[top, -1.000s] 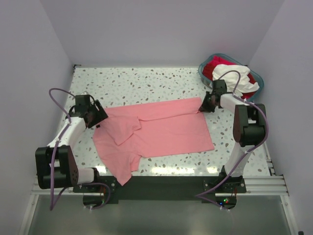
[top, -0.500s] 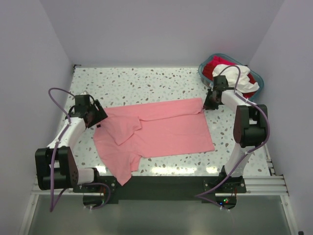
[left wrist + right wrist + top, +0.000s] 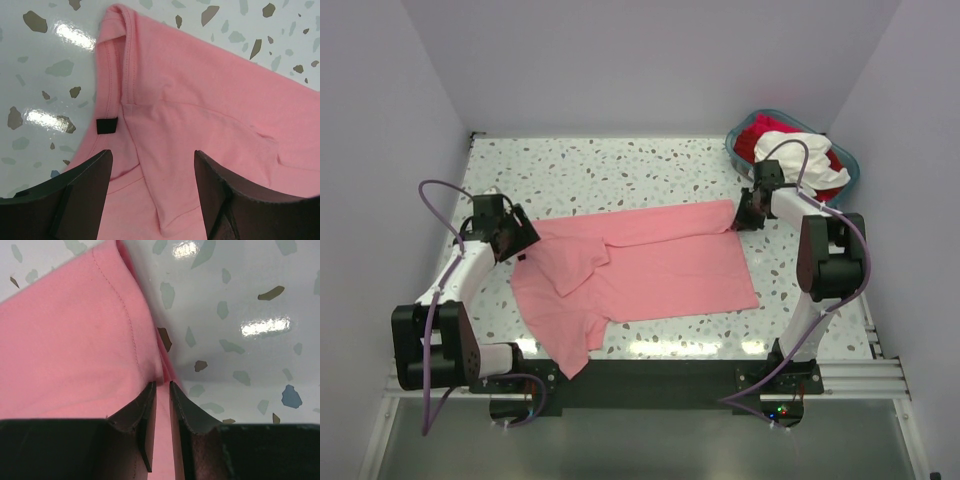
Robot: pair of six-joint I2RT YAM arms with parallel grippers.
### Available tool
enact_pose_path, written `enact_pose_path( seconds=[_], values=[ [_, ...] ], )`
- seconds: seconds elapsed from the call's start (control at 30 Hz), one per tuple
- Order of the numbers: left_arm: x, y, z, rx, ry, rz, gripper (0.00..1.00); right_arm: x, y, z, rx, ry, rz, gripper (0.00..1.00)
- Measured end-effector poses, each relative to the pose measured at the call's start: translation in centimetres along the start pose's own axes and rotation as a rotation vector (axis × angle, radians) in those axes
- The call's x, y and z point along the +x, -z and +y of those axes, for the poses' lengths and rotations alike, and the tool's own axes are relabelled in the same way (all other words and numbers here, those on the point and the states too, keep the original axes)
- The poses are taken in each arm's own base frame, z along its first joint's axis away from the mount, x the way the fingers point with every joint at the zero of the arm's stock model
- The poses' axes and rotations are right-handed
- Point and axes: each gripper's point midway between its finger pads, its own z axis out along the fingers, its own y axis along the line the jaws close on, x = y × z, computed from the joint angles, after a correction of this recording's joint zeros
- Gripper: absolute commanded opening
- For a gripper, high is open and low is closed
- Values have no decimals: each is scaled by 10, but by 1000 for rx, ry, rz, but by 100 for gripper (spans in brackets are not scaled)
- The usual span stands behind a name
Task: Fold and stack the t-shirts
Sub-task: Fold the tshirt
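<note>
A salmon-pink t-shirt [image 3: 660,265] lies spread on the speckled table, its left part folded and rumpled. My left gripper [image 3: 523,240] hovers open over its neck end. In the left wrist view the gripper [image 3: 152,155] has its fingers wide apart above a fold of the pink t-shirt [image 3: 200,95], near the small dark neck tag [image 3: 106,126]. My right gripper [image 3: 742,213] is at the shirt's far right corner. The right wrist view shows this gripper [image 3: 162,385] shut on the hem edge of the pink t-shirt [image 3: 65,340], with cloth pinched between the fingers.
A teal-blue basket [image 3: 731,148] stands at the back right corner, just behind the right gripper. It holds a white t-shirt [image 3: 798,150] and a red t-shirt [image 3: 756,134]. Side walls close in the table left and right.
The right gripper has tugged the shirt's far right corner slightly outward to the back right, straightening that edge. The left arm has not moved.
</note>
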Motion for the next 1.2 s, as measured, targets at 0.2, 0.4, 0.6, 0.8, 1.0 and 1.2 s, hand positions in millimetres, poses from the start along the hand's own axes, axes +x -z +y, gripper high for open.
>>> enact_pose_path(
  seconds=[0.2,0.4,0.6,0.8,1.0,1.2],
  values=[
    [7,-1,4,-7,-1,14,71,-3,-1,6,-31,-1,-10,21],
    [11,-1,6,-12,-1,21,71,-6,-1,10,-53,1,-22,19],
    [11,-2,6,-12,-1,22,71,-6,-3,11,-58,2,-21,19],
    [12,-2,6,-12,-1,23,71,0,-12,10,-63,4,1,13],
    [12,-2,6,-12,-1,23,71,1,-13,9,-63,17,6,0],
    [11,-2,6,-10,-1,21,71,0,-12,5,-38,39,6,0]
  ],
)
